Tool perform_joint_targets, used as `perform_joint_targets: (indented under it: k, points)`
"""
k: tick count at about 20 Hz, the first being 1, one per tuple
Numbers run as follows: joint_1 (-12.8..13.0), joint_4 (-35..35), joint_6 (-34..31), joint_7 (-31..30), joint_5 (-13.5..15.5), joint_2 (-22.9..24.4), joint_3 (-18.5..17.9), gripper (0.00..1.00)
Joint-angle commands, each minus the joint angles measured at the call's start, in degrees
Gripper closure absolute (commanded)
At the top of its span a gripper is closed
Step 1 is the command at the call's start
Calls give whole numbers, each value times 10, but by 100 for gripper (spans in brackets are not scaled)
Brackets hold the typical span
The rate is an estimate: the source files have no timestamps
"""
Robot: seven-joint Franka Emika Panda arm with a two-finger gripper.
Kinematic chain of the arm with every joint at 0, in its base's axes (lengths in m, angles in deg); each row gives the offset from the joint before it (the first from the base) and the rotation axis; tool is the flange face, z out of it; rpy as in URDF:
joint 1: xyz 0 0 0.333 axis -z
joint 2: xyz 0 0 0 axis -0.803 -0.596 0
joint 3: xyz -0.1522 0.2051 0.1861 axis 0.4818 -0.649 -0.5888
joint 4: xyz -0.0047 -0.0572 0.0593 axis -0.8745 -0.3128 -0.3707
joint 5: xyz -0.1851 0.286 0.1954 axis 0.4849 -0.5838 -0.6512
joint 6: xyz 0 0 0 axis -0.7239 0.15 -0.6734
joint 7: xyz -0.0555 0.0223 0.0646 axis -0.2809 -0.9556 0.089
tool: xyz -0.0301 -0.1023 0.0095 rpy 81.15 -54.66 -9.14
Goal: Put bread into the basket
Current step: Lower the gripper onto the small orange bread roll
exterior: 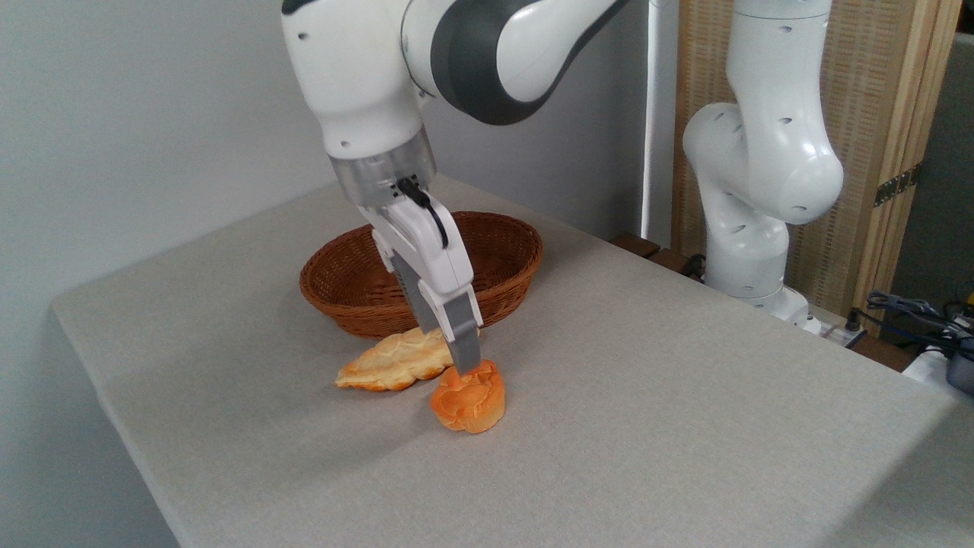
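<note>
My tool [466, 364] is open above the bread [469, 397], the near finger [463, 335] still above the bun, not touching it. The other finger is partly visible behind it, and the tool stands wide open and grips nothing. The bun sits on the counter [647, 396], in front of the basket [358, 293] and just beside the pale braided loaf [396, 361], maybe touching its right end.

Handling guess: light, chunky, glossy knotted top, so probably a bit slick; looks like a rigid prop but could be soft. I'd pinch across the thick middle, low on the sides, not on the shiny knots. Moderate squeeze only.

Room: the loaf crowds the left side, so a finger coming down there may nudge it. Right and front of the bun are open counter. The basket is near, behind the loaf; the lift must clear its rim. The counter's front edge is well apart from the bun.
</note>
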Motion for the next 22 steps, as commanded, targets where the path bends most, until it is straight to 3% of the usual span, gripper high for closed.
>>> perform_joint_targets:
  k: [1,11,17,18,20,21,22]
  points:
    - [2,-30,18,23,-13,1,-5,0]
    - [3,-64,80,38,-15,-21,-5,0]
    - [3,-72,83,39,-15,-27,-5,1]
    - [3,-72,83,39,-15,-27,-5,9]
    - [3,-71,82,41,-15,-27,-5,39]
    - [3,-72,80,47,-14,-27,-4,47]
    - [3,-72,78,51,-14,-27,-5,48]
